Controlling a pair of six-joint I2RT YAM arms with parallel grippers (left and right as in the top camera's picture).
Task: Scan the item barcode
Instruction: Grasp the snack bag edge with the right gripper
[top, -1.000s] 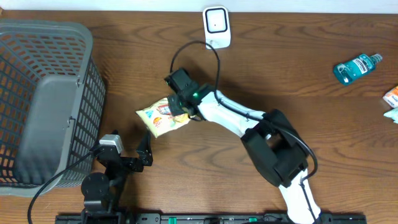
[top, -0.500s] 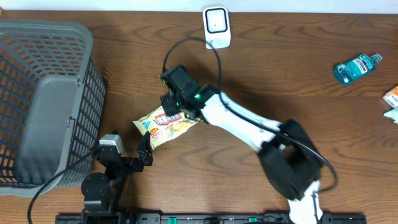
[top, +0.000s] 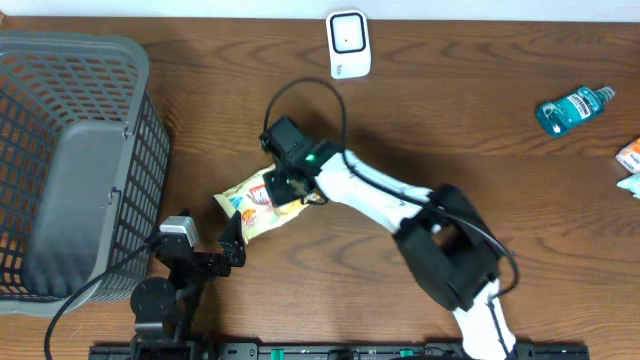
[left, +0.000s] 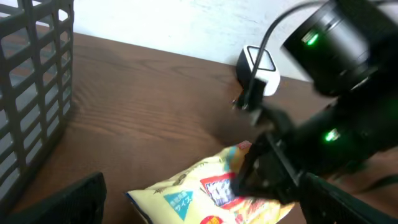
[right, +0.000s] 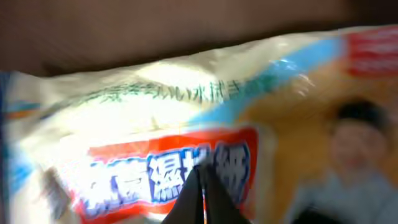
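the right gripper (top: 279, 184) has carried the yellow printed plastic pack of wet wipes a little farther from the white box-shaped scanner (top: 348, 42) than a second ago. its wrist (top: 286, 140), nearer the scanner half a second back, has drawn away again, with the elbow (top: 445, 252) folding in.

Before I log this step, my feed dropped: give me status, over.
Right end effector shut on wet wipes pack. Left end effector open, empty. White scanner at far edge; nothing lying between it and pack.

1 basket (top: 140, 150) at 9 o'clock, 1 wet wipes pack ctr, 1 scanner (top: 348, 42) at 12. 1 teal bottle (top: 574, 107) at 2, 2 robot arms (top: 370, 195).
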